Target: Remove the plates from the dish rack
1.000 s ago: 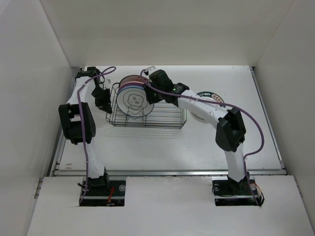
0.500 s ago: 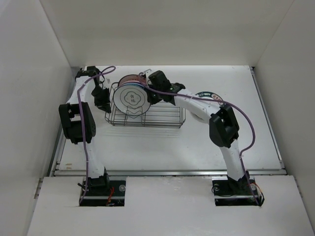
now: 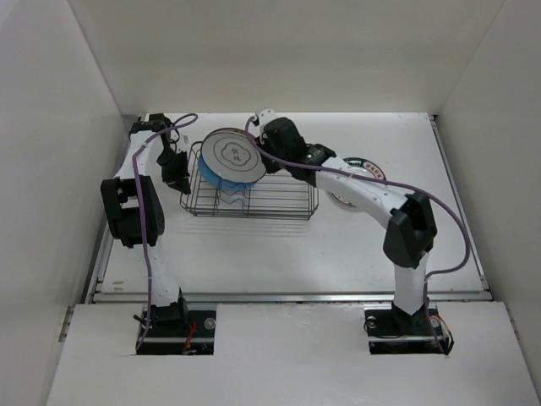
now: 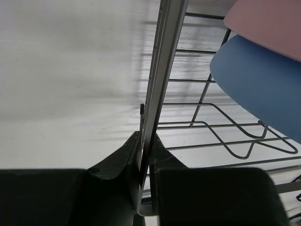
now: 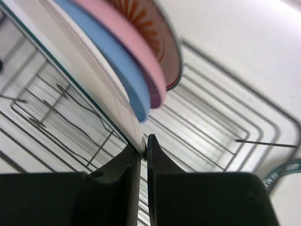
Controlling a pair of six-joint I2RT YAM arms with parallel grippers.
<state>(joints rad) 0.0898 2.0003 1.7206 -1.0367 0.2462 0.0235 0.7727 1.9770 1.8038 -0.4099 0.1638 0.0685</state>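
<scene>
- Right pincer clamped narrow on the rim of a round white plate with dark teal rim; plate tilted over the left end of the rectangular dark wire dish rack
- Left pincer closed on the rack's rim wire
- Plain blue plate, pink plate and orange-centred plate stand in the rack; rack sits on the white worktop

The dish rack stood on the surface, left of the middle. 3 plates stood in its left half, 1 behind another. Before them, the right gripper held a 4th plate by its right rim. The left gripper clamped the rack's left wall. A lone plate lay right of the rack.
</scene>
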